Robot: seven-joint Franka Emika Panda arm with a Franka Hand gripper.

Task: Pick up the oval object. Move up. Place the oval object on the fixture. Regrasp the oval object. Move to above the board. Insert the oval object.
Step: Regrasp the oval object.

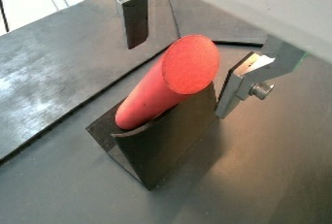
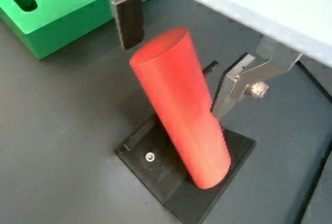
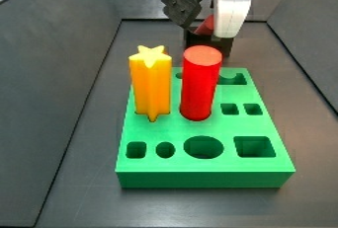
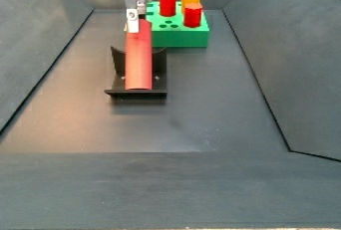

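Leaning tilted in the fixture [image 4: 136, 83], oval object [image 4: 139, 54] rests free, gripper [image 2: 184, 46] spread wide about its upper end, fingers [image 2: 126, 22] apart from it in both wrist views, board [image 4: 178, 30] just beyond, far side, yellow star peg [image 3: 150, 81] and red cylinder [image 3: 200, 82] upright in it.

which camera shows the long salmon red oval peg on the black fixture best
A wrist view: the long salmon-red oval peg fills it, leaning on the black fixture, gripper open around its top. Both side views show less: distant in one, hidden behind the green board in the other.
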